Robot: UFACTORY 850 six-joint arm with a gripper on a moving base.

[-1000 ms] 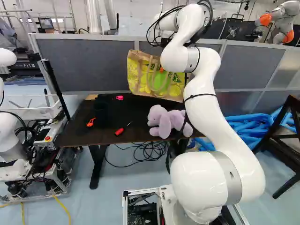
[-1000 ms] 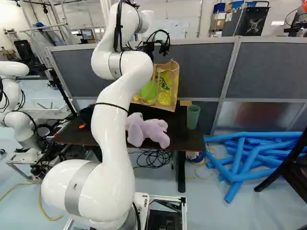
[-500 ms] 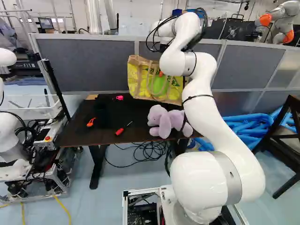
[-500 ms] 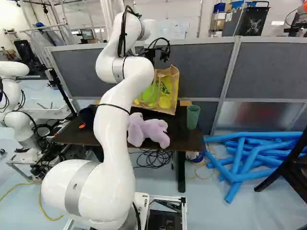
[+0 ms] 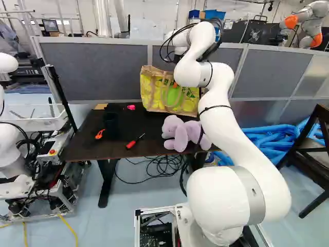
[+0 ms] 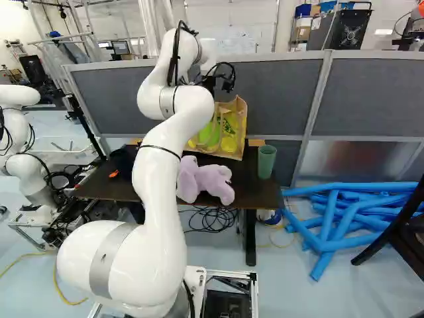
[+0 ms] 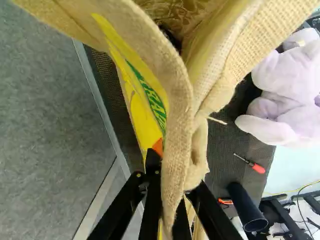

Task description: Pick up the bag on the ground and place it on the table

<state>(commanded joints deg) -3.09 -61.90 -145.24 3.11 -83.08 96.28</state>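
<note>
Wrist view: bag (image 7: 176, 100) seemingly pinched between fingers (image 7: 152, 195).

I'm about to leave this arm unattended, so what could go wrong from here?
The fingers pinch only a fold of the bag's soft fabric, which might slip. Once released, the bag may slump or tip over. If it swings forward, it could push the purple plush toy off the near edge of the table.
</note>
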